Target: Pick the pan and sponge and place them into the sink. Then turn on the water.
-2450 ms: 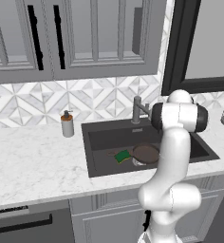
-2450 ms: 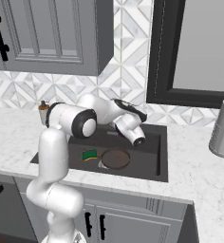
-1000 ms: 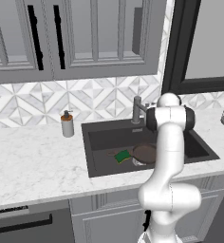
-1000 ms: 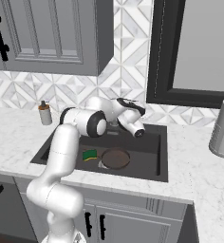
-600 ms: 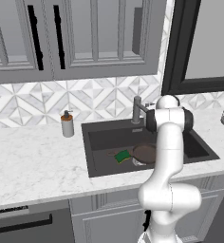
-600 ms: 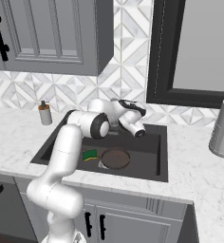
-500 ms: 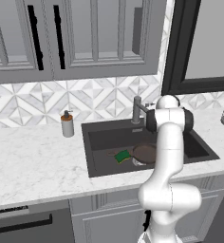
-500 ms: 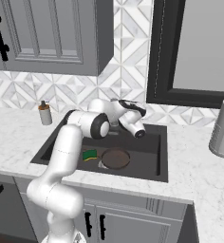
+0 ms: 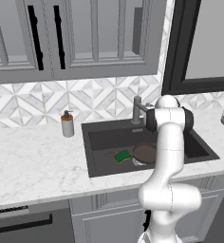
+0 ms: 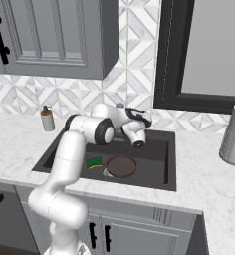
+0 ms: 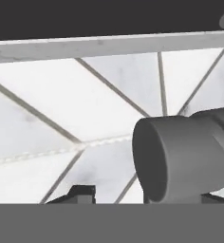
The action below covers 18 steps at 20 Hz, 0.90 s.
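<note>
Tool (image 11: 115, 194): in the hand view its two dark tips rise at the bottom edge. A grey cylinder (image 11: 180, 161), which I take for part of the faucet, sits above the right tip. I cannot tell whether the tips stand apart or are clamped on it, since the contact is cut off at the bottom edge.

Change: a few seconds ago the hand hung lower, out over the basin. It has since drawn up and back toward the faucet (image 9: 136, 110) at the rear rim. I read this as the move to the water step.

Task things: the pan (image 9: 144, 153) lies flat on the sink (image 9: 104, 140) floor, with the sponge (image 9: 123, 155) just beside it, on the side toward the soap dispenser. Both are unmoved, so placing looks done. I see no stream from the faucet, so the water is not yet on.

Room: the backsplash tile (image 11: 61, 109) is close ahead of the hand, so there is little margin forward. The basin below is open. The soap dispenser (image 9: 67, 124) on the table (image 9: 33, 161) is well apart.
</note>
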### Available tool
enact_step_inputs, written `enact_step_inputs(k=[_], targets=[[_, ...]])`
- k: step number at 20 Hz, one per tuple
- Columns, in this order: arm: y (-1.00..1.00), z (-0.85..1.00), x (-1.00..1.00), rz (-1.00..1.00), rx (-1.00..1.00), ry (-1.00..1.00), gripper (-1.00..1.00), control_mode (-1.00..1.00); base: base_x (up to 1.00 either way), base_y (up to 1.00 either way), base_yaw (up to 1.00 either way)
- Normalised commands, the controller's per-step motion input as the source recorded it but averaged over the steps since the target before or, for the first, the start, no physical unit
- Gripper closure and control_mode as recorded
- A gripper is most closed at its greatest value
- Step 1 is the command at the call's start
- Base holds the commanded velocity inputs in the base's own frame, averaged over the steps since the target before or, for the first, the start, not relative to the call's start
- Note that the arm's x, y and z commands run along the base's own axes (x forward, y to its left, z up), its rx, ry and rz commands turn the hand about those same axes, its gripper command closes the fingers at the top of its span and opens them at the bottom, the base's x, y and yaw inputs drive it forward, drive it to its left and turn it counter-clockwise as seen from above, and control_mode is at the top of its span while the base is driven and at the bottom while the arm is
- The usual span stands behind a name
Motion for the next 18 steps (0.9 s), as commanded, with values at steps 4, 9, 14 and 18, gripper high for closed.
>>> enact_step_inputs(k=[4,9,14,18], targets=[[-0.98,0.01,0.05,-0.15,0.29,0.00,1.00,-1.00,0.00,0.00,0.00],[-1.00,0.01,0.02,-0.04,0.44,0.00,1.00,-1.00,0.00,0.00,0.00],[-1.00,0.00,0.00,0.00,0.50,0.00,1.00,-1.00,0.00,0.00,0.00],[-1.00,0.36,-0.07,0.03,0.56,0.00,1.00,-1.00,0.00,0.00,0.00]])
